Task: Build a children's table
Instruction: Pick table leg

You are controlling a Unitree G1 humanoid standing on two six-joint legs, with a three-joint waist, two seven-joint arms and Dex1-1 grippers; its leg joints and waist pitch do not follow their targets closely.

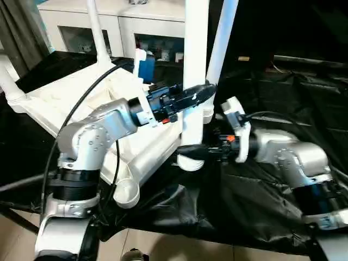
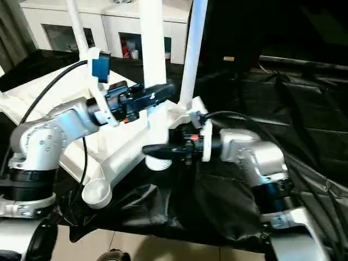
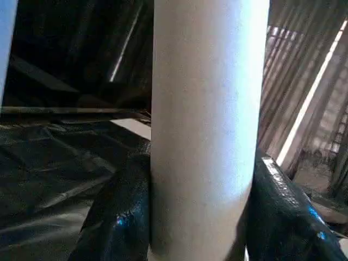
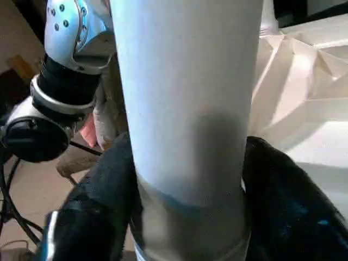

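The children's table top (image 1: 51, 103) lies upside down on the black cloth, ribbed underside up. White legs rise from three of its corners (image 1: 97, 27) (image 1: 222, 38) (image 1: 7, 81). An upright white leg (image 1: 196, 54) stands beside the top's near rim. My left gripper (image 1: 198, 93) is shut on the middle of that leg. Below it, my right gripper (image 1: 190, 152) is shut on the same leg close to its lower end. Both wrist views show the leg (image 3: 206, 109) (image 4: 185, 98) pressed between black fingers (image 3: 117, 217) (image 4: 103, 206). An empty round socket (image 1: 128, 194) sits at the nearest corner.
A white glass-door cabinet (image 1: 109, 22) stands behind the table. Black cloth (image 1: 261, 212) covers the work surface and hangs over its front edge. A black cable (image 1: 81, 103) loops across the table top to my left arm. Pale floor (image 1: 179, 253) lies below.
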